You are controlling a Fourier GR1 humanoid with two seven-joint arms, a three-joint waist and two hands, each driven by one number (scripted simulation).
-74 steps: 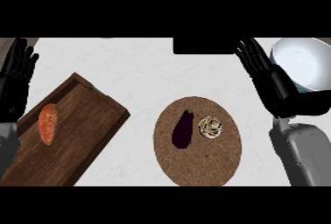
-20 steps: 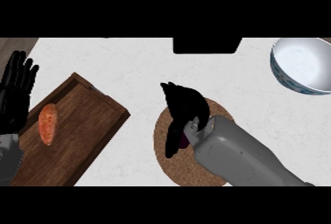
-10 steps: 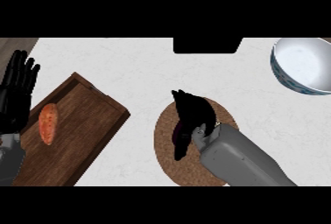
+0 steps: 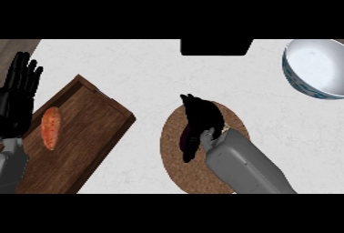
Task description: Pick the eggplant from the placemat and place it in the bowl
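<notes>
Head view: right hand (image 4: 201,119) down on the eggplant (image 4: 189,136), bowl (image 4: 316,68) not yet filled.

Fingers extended over the dark purple eggplant, not yet grasping it where it lies on the round brown placemat (image 4: 171,150); only a glossy sliver showing beside the palm. No lift evident, so pick seemingly just begun; carry to the white, blue-rimmed bowl, well apart at upper right, left to do. Left hand (image 4: 17,98) resting open, fingers up, at the left edge beside the wooden board (image 4: 87,136) on the pale counter (image 4: 134,68).

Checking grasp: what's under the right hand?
The right hand lies over the eggplant, purple showing at its left edge, on the round placemat. Anything else beneath the hand is covered.
</notes>
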